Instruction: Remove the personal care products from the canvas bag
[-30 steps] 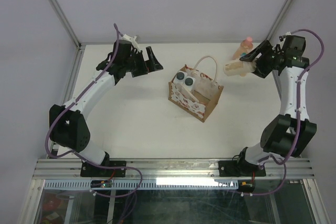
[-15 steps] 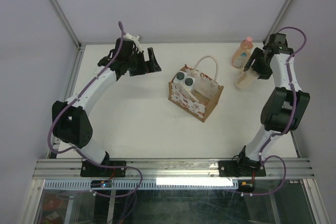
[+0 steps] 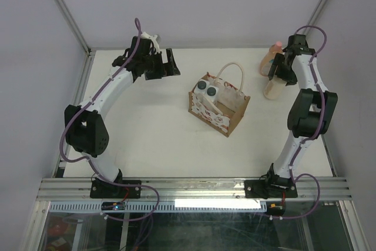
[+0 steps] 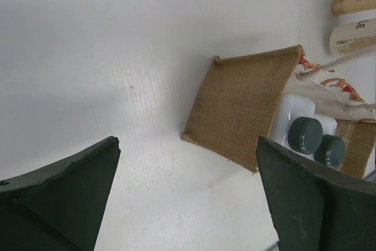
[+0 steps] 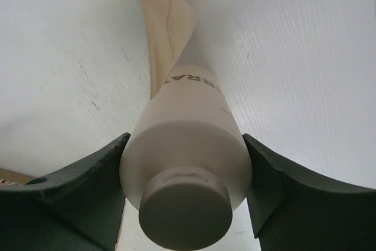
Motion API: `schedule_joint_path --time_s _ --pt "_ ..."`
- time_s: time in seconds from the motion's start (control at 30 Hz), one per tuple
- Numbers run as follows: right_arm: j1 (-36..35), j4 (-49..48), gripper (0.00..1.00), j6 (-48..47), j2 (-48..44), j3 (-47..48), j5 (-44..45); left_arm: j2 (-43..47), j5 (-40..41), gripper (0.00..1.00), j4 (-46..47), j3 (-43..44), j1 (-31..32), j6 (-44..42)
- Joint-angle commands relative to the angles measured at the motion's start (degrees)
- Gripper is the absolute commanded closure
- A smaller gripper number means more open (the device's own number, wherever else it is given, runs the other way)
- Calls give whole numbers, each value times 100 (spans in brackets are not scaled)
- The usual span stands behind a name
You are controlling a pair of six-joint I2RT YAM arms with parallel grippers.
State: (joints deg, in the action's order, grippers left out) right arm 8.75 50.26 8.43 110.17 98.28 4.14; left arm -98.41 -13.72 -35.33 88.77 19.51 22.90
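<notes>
The right claw (image 5: 187,140) is closed on the cream bottle (image 5: 187,163). One dark finger (image 5: 88,198) presses its left flank and the other its right, with the round lid facing straight up at the wrist camera. The bottle hangs below the claw with its far end towards the white worktop (image 3: 147,127); whether that end touches the surface cannot be told. From overhead, the peach-orange bottle (image 3: 271,58) stands upright just beside this claw, on the side away from the arm's base, pink cap on top. It is close to the cream bottle but apart from it.

The left claw (image 4: 188,144) is spread wide with nothing between its fingers (image 4: 64,198), and it hovers above bare worktop. The canvas bag (image 4: 241,107) sits out ahead of it, well apart, and shows in the wrist view through the gap between the fingers. Its plain brown burlap side faces the claw and its cream rope handle (image 3: 230,70) loops upward. Inside the bag, at the end nearer the left claw, two white bottles (image 4: 296,110) stand side by side, their dark caps (image 4: 305,134) showing above the rim (both upright, touching or nearly so). The patterned side of the bag faces the arm bases.
</notes>
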Motion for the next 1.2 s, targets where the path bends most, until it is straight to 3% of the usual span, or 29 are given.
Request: schedule_joint_path --time_s 0.0,0.33,0.7,0.93,1.17 --pt "30 -439 95 -137 -14 549 228 -99 -61 1 63 456 -86 -200" --pt "25 -496 84 -188 195 552 161 -279 -78 1 -1 665 -127 -224" --pt "29 -495 29 -218 39 568 91 -315 -137 1 13 754 -127 -168" --pt "22 -556 10 -235 -564 139 120 -131 -266 1 91 564 -127 -63" --pt "31 -598 6 -105 -1577 -733 -73 269 -441 1 270 11 -131 151"
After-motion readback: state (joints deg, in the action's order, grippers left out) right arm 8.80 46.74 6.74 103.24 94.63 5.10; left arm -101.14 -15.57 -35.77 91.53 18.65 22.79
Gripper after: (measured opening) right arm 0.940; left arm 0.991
